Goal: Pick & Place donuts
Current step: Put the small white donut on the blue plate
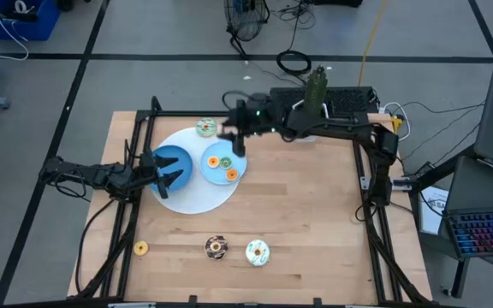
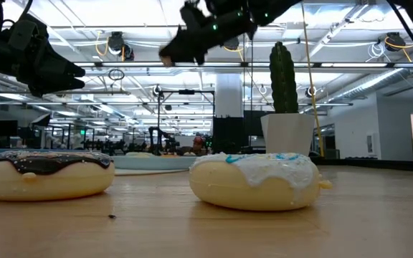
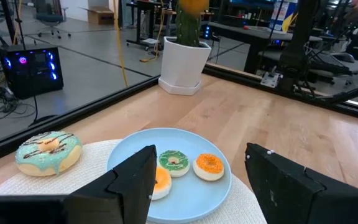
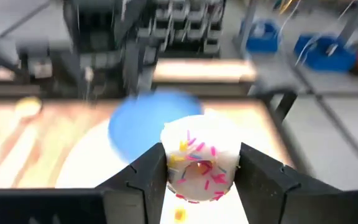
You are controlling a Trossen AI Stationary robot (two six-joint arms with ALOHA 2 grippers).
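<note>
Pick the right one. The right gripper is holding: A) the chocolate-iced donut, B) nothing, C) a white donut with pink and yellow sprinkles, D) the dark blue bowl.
C: in the right wrist view the right gripper has its fingers closed on the sides of a white sprinkled donut, held above the table.

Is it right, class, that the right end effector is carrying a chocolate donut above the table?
No. The right end effector is shut on a white donut with pink and yellow sprinkles, not chocolate; the right wrist view shows it. It is above the table.
</note>
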